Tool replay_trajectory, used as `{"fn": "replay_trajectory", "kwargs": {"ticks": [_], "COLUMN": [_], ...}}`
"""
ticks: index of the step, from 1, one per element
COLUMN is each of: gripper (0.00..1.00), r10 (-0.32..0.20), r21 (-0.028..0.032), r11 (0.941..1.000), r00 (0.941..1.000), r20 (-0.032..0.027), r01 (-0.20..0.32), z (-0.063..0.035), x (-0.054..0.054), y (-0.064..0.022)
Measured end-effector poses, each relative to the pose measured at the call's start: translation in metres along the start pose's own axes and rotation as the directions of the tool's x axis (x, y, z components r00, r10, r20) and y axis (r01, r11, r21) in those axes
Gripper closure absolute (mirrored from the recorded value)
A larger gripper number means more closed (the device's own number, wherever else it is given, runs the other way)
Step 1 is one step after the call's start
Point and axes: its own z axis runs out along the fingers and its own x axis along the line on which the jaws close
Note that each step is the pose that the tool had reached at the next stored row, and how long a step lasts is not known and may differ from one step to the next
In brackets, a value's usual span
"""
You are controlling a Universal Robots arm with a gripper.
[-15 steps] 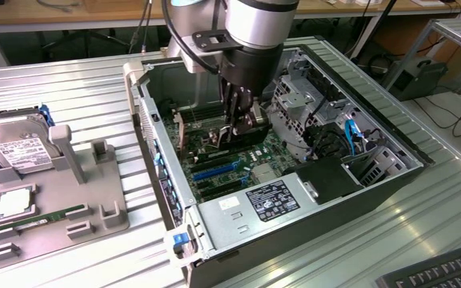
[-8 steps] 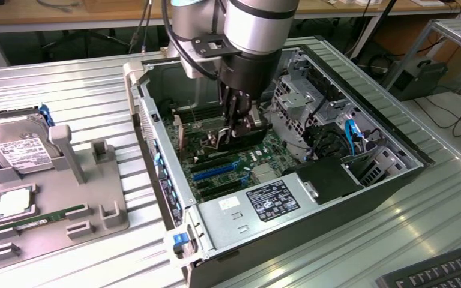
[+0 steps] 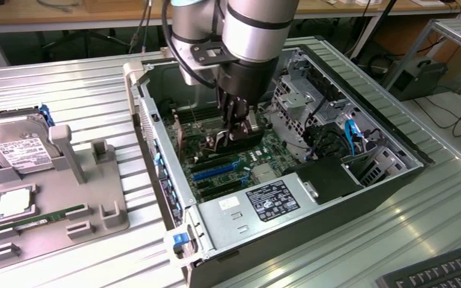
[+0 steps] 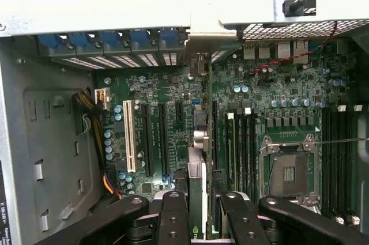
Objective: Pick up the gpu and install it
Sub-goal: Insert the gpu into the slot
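My gripper (image 3: pixel 241 127) is down inside the open computer case (image 3: pixel 359 102), over the green motherboard (image 3: pixel 251 162). It is shut on the gpu (image 3: pixel 247 143), a thin dark card held upright on its edge. In the wrist view the gpu (image 4: pixel 198 167) runs edge-on from between the black fingers (image 4: pixel 173 207) to the case's rear wall. Its silver end bracket (image 4: pixel 205 33) lies against the rear slot openings. The card stands in line with an expansion slot, beside the black slots (image 4: pixel 163 138). Whether its lower edge sits in the slot I cannot tell.
A white slot (image 4: pixel 128 135), memory slots (image 4: pixel 337 158) and the bare CPU socket (image 4: pixel 288 173) flank the card. The drive cage (image 3: pixel 302 96) and power supply (image 3: pixel 266 201) crowd the case. On the exterior view's left a grey fixture (image 3: pixel 78 198) holds a hard drive (image 3: pixel 18 150) and memory stick (image 3: pixel 38 219).
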Motion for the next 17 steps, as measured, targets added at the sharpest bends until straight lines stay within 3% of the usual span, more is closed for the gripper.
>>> {"fn": "replay_trajectory", "kwargs": {"ticks": [9, 17], "gripper": [0.74, 0.74], "r10": [-0.021, -0.022], "r21": [-0.0011, -0.0013], "r11": [0.9998, 0.9997], "r00": [0.9997, 0.9997], "r20": [0.0113, 0.0140], "r01": [0.021, 0.022], "z": [0.0126, 0.0243], "x": [0.004, 0.005], "y": [0.0005, 0.0017]}}
